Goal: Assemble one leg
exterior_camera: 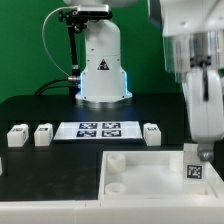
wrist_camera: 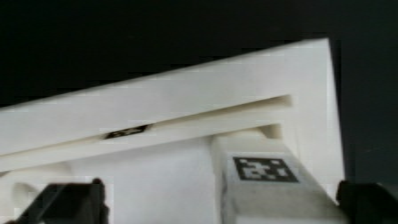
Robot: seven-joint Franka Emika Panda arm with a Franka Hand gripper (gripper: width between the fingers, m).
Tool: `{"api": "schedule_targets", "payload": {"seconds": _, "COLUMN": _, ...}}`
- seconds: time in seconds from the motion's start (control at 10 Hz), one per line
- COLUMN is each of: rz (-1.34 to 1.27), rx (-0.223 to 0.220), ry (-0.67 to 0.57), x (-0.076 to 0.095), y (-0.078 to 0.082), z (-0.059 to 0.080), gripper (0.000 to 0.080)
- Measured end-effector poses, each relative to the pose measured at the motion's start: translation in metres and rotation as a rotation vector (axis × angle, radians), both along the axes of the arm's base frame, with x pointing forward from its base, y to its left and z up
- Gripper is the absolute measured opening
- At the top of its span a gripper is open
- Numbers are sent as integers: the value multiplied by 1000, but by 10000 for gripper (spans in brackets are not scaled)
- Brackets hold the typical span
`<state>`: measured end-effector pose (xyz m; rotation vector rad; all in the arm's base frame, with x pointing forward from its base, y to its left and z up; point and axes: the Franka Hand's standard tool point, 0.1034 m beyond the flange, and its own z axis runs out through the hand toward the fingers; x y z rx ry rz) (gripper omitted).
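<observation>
The exterior view faces the robot base (exterior_camera: 102, 62) across the table (exterior_camera: 30, 110). The wrist view looks down close past the fingers (wrist_camera: 68, 203) at the tray (wrist_camera: 196, 110), seen in both.

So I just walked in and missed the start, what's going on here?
A robot arm is putting furniture together. Its gripper is open around one small white tagged leg at a corner of the big white tray-like piece; the wrist view shows the leg between the fingers, close against that piece. Three more legs lie loose on the black table, beside the marker board.
</observation>
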<state>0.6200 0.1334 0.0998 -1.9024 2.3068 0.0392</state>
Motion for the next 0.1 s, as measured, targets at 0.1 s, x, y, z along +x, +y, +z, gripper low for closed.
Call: {"api": "schedule_targets", "payload": {"seconds": 0.1, "rz": -1, "rx": -2, "ry": 2, "x": -1, "y": -1, "z": -2, "gripper": 648}}
